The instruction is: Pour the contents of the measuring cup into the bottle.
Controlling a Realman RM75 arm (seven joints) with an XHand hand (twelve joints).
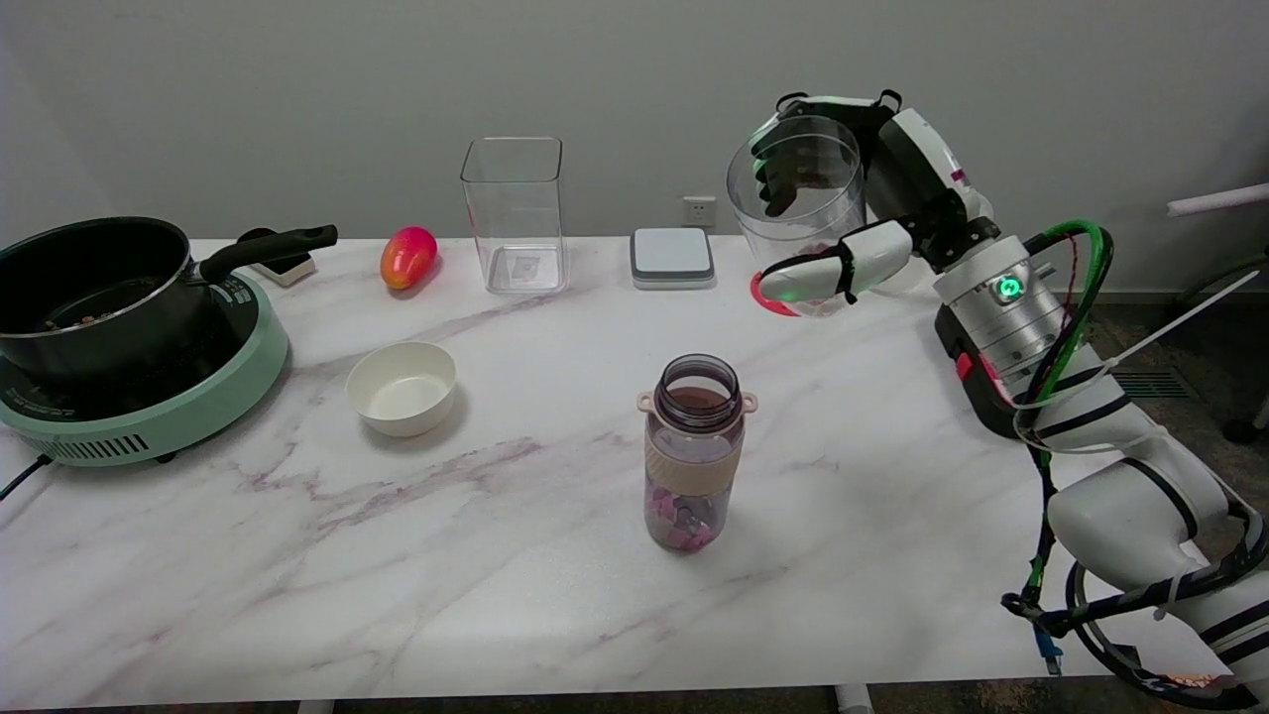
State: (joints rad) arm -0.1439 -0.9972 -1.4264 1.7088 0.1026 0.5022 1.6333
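Bottle point(692, 452) stood uncapped, pink pieces already at its bottom. My hand point(853, 213) clasped the cup point(796, 203) aloft, behind-right of bottle; pour not yet done.

Marble table point(516, 555) with bottle point(692, 456), bowl point(402, 387), cooker point(149, 407).

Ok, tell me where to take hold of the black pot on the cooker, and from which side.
Take the pot by its long black handle, which sticks out to the right of the rim, past the green cooker. Come from above and wrap the hand around the handle's outer half; it stands free there. The round, wide body offers no easy grip.
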